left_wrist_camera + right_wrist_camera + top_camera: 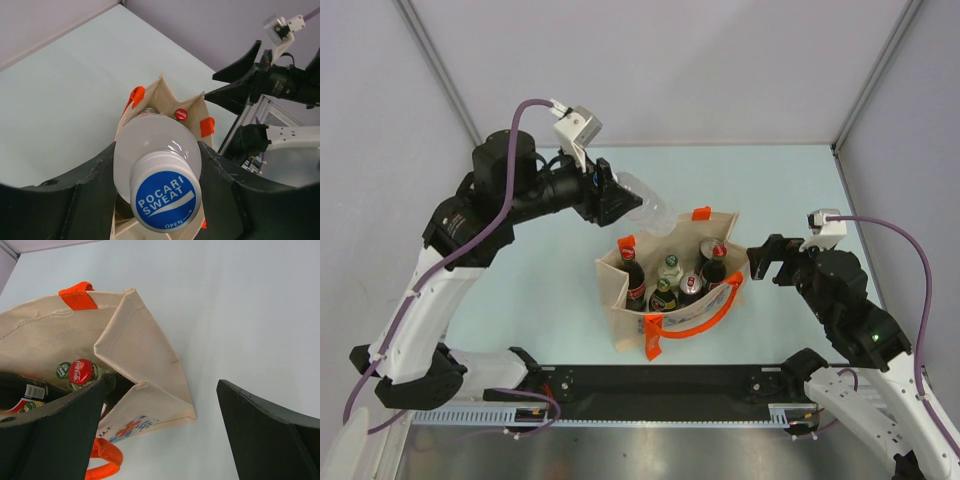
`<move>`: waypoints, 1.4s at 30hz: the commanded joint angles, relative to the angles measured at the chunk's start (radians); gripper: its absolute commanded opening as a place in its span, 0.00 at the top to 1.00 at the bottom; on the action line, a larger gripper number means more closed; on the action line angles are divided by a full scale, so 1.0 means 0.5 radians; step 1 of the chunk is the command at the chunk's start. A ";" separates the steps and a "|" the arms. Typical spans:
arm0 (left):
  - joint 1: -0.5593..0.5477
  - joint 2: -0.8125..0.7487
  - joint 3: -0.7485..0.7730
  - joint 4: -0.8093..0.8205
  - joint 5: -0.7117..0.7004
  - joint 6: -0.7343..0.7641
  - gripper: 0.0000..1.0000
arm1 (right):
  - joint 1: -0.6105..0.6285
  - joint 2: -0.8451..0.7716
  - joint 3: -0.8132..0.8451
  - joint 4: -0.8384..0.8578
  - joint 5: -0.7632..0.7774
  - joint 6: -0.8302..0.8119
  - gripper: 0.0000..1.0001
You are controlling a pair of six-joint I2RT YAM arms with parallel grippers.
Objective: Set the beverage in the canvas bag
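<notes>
Blue-capped clear plastic bottle [159, 172] is sitting clamped at its shoulder in your left gripper [608, 197], pointing base-first at the boxy beige canvas bag with orange handles [165, 96], not yet inside. It's looking light, slick and squashy, so you're safest gripping near the stiff neck. Right gripper [761, 263] is hanging wide open and empty beside the bag.

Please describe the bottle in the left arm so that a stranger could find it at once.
Find the beige canvas bag with orange handles mid-table. Above its far rim, the left end effector grips a bottle. It is clear plastic with a blue Pocari Sweat cap, unlike the dark bottles standing inside the bag.
</notes>
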 commanded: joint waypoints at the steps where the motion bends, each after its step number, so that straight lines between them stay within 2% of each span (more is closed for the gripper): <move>1: -0.091 -0.071 0.028 0.308 0.128 0.010 1.00 | -0.002 -0.005 0.047 0.025 0.014 0.005 0.00; 14: -0.508 -0.022 -0.009 -0.051 -0.179 0.105 1.00 | -0.002 0.001 0.050 0.013 0.033 -0.004 0.00; 26: -0.607 -0.040 -0.267 -0.162 -0.118 0.114 1.00 | -0.002 0.034 0.038 0.034 0.014 0.008 0.00; 33: -0.634 0.015 -0.304 -0.266 -0.234 0.169 1.00 | -0.002 0.034 0.047 0.031 0.011 0.011 0.00; 42: -0.723 0.085 -0.491 -0.205 -0.397 0.182 1.00 | -0.002 0.053 0.026 0.059 -0.010 0.027 0.00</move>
